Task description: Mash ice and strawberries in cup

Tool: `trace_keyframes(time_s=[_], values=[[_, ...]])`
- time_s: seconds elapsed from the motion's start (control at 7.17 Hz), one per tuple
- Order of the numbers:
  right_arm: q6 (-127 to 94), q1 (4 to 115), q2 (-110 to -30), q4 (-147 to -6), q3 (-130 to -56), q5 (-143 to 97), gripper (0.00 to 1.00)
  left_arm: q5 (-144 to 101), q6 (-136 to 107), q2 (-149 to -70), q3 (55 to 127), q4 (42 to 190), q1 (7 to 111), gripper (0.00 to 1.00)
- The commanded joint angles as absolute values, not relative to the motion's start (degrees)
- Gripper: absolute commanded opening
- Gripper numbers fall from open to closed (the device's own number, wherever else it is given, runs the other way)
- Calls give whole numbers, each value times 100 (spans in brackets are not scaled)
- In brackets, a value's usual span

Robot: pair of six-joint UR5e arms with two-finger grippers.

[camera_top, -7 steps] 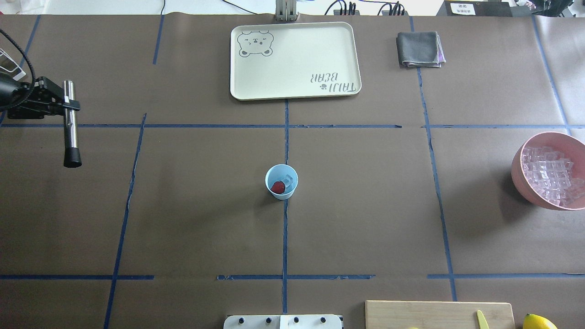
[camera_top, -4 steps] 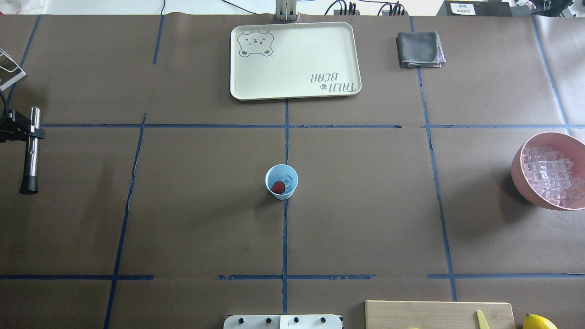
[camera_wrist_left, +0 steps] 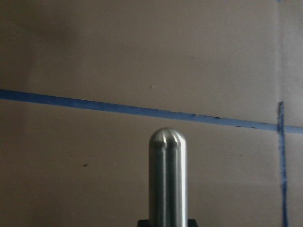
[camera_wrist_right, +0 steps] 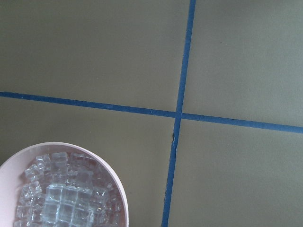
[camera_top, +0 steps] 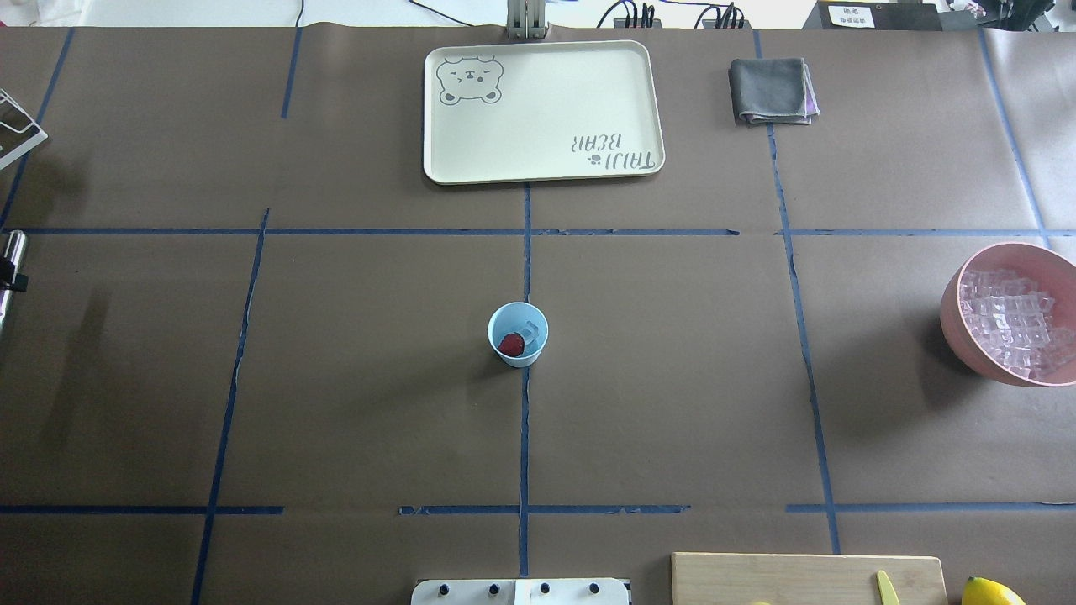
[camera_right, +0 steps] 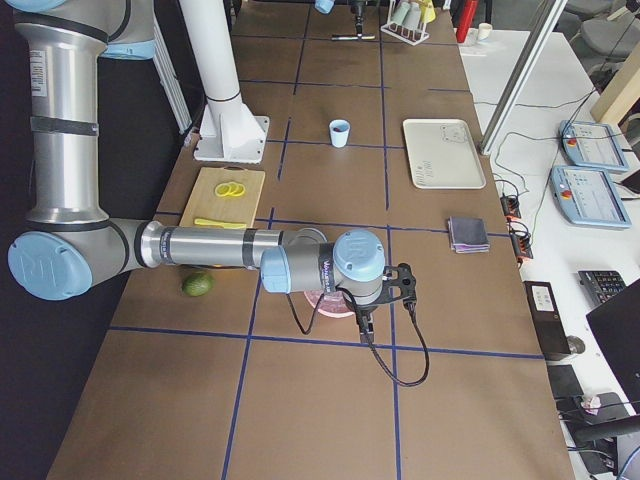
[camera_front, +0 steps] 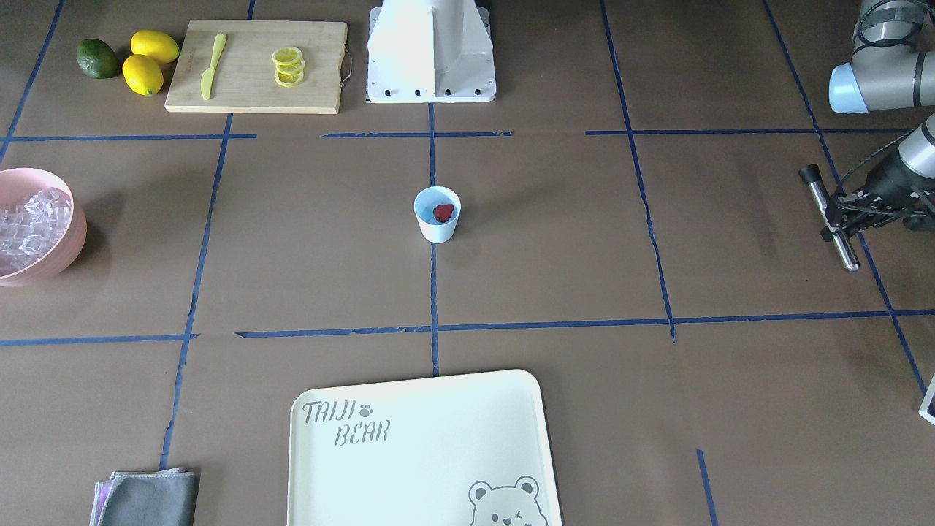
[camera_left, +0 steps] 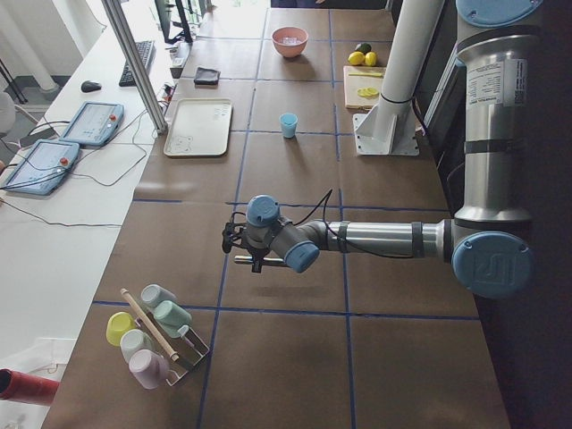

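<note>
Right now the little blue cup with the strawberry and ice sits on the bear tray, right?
No. The cup holds the strawberry and ice, but it stands on the table, apart from the bear tray; the overhead view shows it.

We count one cup (camera_top: pixel 518 334) with one strawberry (camera_top: pixel 510 344) and at least one ice cube (camera_top: pixel 530 329) inside. Then one pink bowl (camera_top: pixel 954 323) holding way more cubes than we can count. Also one tray (camera_top: pixel 546 109), one folded cloth (camera_top: pixel 772 90), one cutting board (camera_front: pixel 256 88), one yellow knife (camera_front: pixel 212 64), three-ish lemon slices (camera_front: pixel 288 66), two lemons (camera_front: pixel 154 46), one green fruit (camera_front: pixel 97 58) and one metal muddler (camera_front: pixel 833 223).
</note>
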State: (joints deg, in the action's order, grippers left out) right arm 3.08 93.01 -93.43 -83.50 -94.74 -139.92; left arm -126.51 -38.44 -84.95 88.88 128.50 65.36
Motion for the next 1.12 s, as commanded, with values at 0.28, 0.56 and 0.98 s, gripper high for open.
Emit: trace_keyframes(time_s=[0.28, 0.56, 0.98], values=[[308, 9299, -9343, -8350, -9475, -13992, 100, -12384, -3735, -8429, 8676, 12727, 6381, 0], [308, 9299, -9343, -8350, -9475, -13992, 100, -12209, -3727, -8472, 8526, 12727, 6153, 0], [308, 9299, -9334, -8350, -9475, -13992, 100, -12191, -3709, -8481, 8517, 12735, 6126, 58]])
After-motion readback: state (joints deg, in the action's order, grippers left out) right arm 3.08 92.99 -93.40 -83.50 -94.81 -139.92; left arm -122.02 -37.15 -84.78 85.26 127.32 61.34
